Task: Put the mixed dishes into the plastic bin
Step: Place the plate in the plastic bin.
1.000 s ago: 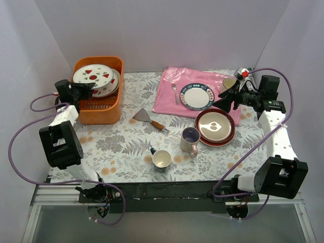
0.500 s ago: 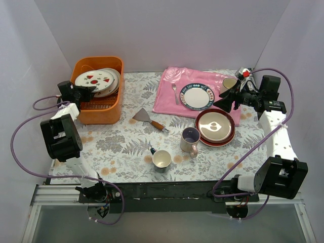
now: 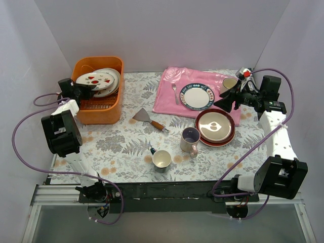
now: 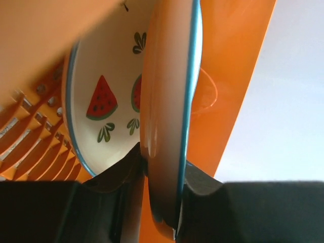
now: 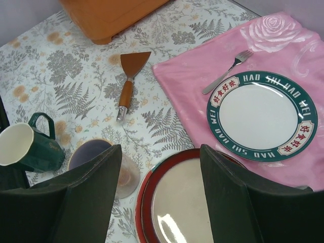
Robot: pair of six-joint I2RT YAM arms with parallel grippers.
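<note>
The orange plastic bin (image 3: 104, 114) stands at the far left. My left gripper (image 3: 84, 90) is shut on the rim of a white plate with red fruit marks (image 3: 94, 79), held tilted inside the bin over another plate (image 3: 112, 83). In the left wrist view my gripper (image 4: 163, 162) clamps the held plate (image 4: 169, 101) edge-on, and a second watermelon plate (image 4: 104, 101) shows behind it. My right gripper (image 3: 225, 101) is open and empty above the red-rimmed plate (image 3: 215, 126). In the right wrist view my gripper (image 5: 162, 172) hangs over that plate (image 5: 177, 207), beside the lilac mug (image 5: 98, 157).
A blue-rimmed white plate (image 3: 198, 96) and a fork (image 3: 174, 92) lie on a pink cloth (image 3: 169, 101). A spatula (image 3: 149, 119) lies mid-table. The lilac mug (image 3: 190, 139) and a cream mug with dark handle (image 3: 161, 158) stand in front. Another mug (image 3: 229, 83) stands far right.
My left gripper has moved slightly down with the fruit-marked plate, which is still in much the same place in the bin. The right arm has not moved.
</note>
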